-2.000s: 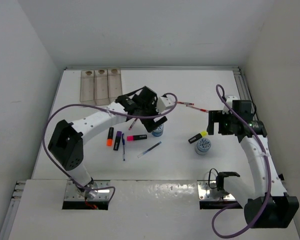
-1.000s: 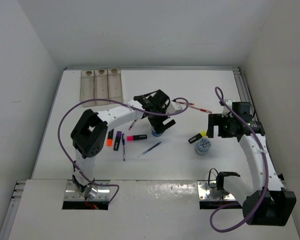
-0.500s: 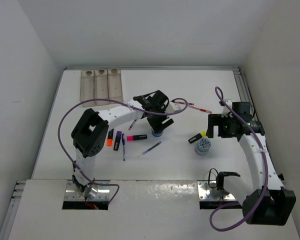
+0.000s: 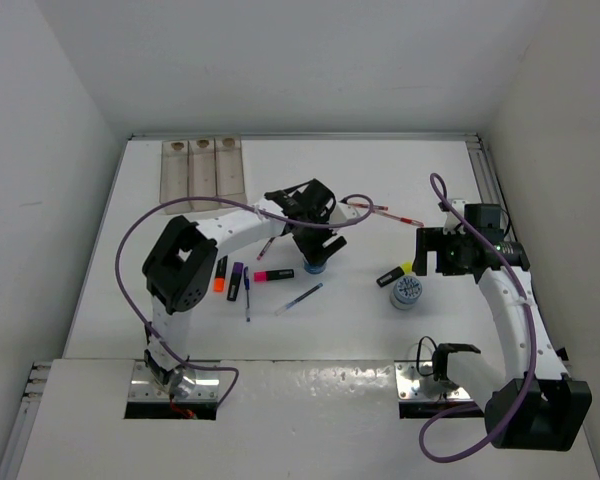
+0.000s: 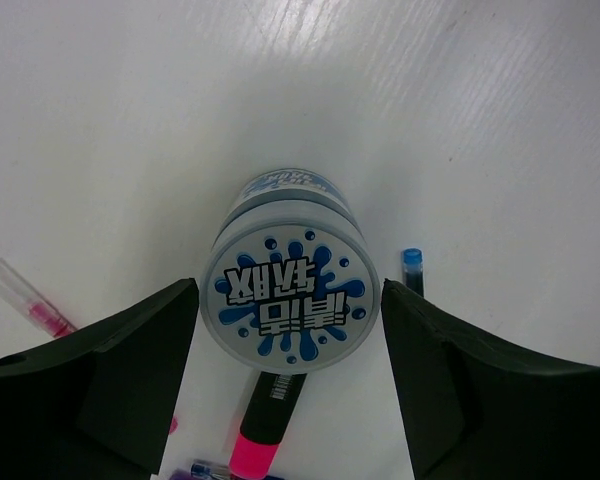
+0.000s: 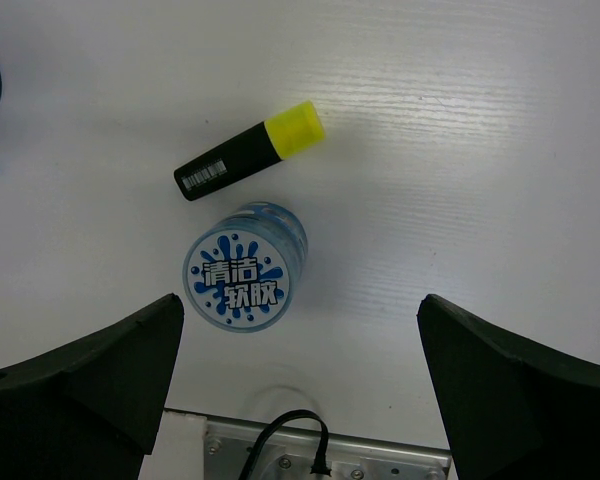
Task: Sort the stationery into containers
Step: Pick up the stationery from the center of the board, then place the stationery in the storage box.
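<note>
Nearest on the right, the right gripper (image 6: 300, 305) is hovering with its fingers spread wide above a blue-and-white round tub (image 6: 242, 280). A yellow-capped highlighter (image 6: 248, 151) is lying just beyond it. Toward the middle, the left gripper (image 5: 288, 292) is straddling a second tub (image 5: 290, 300) standing on the table (image 5: 480, 120). Its fingers (image 5: 130, 370) are hugging both sides, though I cannot tell whether they are squeezing. A pink highlighter (image 4: 273, 274) is lying just left of it. Far left, the three-slot tray (image 4: 202, 171) is sitting well apart from both tubs.

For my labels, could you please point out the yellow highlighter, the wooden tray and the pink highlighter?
yellow highlighter (image 6: 248, 151), right wrist view, black barrel.
wooden tray (image 4: 202, 178), top view, middle slot floor.
pink highlighter (image 4: 273, 274), top view, its middle.
</note>
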Motion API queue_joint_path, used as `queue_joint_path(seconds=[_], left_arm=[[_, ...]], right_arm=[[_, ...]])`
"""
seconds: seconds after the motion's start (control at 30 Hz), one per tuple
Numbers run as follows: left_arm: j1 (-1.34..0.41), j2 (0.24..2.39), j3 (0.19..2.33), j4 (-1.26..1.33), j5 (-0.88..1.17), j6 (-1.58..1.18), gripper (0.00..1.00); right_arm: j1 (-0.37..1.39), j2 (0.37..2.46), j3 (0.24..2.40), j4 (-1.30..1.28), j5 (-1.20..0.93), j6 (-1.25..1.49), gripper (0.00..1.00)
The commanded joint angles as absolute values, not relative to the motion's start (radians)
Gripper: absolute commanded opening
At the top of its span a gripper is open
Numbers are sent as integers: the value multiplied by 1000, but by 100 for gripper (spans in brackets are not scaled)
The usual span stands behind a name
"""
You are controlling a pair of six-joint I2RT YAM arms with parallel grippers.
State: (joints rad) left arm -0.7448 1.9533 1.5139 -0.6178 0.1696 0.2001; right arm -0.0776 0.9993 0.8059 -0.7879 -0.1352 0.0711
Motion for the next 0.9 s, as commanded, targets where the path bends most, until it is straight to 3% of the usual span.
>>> queue_joint_path(seconds=[0.0, 0.23, 0.3, 0.33, 0.4, 0.5, 0.6, 0.87], left_arm=[[-738, 1968, 1506, -597, 184, 190, 80], [-738, 1976, 1506, -597, 179, 186, 75], [-738, 1968, 1505, -594, 173, 186, 67], [-735, 1964, 1505, -595, 175, 184, 53], [-720, 1950, 1505, -603, 172, 178, 41], [-671, 1902, 1499, -609, 186, 164, 35], [-574, 1861, 1551, -676, 179, 152, 19], [-212, 1836, 1831, -805, 133, 140, 5]], right_arm=[[-84, 1003, 805, -759, -149, 61, 99], [-84, 1003, 805, -759, -146, 61, 99], [-84, 1003, 804, -758, -147, 61, 99], [-84, 1003, 805, -759, -146, 63, 99], [-84, 1003, 805, -759, -144, 63, 99], [-84, 1000, 808, -761, -146, 63, 99], [-84, 1000, 811, -759, -153, 63, 99], [-84, 1028, 816, -741, -187, 91, 99]])
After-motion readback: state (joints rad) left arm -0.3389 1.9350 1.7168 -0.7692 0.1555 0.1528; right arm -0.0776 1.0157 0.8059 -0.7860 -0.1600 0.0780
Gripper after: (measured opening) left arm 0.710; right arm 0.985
